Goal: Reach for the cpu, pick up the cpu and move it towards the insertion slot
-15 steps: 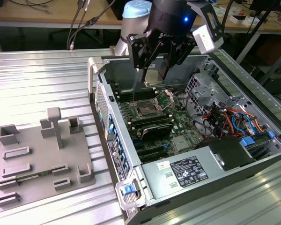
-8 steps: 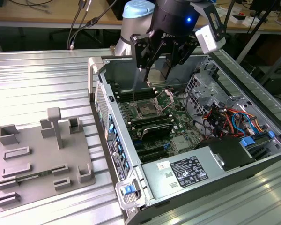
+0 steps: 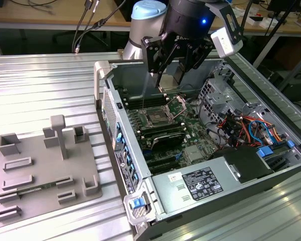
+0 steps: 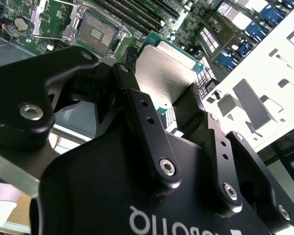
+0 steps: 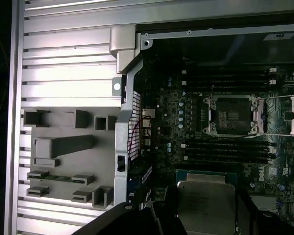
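Cpu (image 4: 169,68): clamped between the fingers (image 4: 147,122), lifted above the motherboard, near the insertion slot (image 4: 95,32).
Computer case (image 3: 140,175): open on the worktop (image 3: 40,85), grey tray (image 3: 35,170) beside it.
Insertion slot: frame open, centre bare.
Handling: likely light, stiff, slippery and fragile underneath; best held by opposite edges.

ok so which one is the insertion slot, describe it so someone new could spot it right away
Start at the open computer case on the metal table, then look at the green board on its floor. Under the claw, which grips the cpu, sits the insertion slot: a square socket with a shiny metal frame and a dark centre. Its neighbours are long, narrow black memory slots; it alone is square.
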You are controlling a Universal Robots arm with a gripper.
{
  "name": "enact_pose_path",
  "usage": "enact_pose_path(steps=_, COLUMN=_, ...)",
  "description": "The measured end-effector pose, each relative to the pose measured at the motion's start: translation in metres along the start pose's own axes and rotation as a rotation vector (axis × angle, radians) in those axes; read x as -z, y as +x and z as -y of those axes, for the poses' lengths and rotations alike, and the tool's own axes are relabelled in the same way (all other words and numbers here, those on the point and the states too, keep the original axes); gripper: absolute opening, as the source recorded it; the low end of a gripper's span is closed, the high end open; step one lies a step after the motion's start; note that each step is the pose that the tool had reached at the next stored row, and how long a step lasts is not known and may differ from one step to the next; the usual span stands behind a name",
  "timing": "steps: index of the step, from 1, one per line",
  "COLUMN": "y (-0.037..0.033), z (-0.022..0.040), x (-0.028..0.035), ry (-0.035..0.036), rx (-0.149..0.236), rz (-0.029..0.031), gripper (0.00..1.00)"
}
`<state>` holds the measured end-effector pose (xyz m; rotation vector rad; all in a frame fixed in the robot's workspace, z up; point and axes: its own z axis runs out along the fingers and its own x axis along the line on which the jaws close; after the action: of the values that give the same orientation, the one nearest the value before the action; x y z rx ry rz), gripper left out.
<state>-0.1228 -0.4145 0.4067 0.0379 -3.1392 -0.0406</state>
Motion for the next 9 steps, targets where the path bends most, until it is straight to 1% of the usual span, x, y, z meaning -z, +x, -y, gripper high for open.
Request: enact_pose_path(steps=9, y=-0.0001, z=-0.0001, x=-0.0001, ry=0.0003, rx=0.000, rz=0.0001, gripper=0.55)
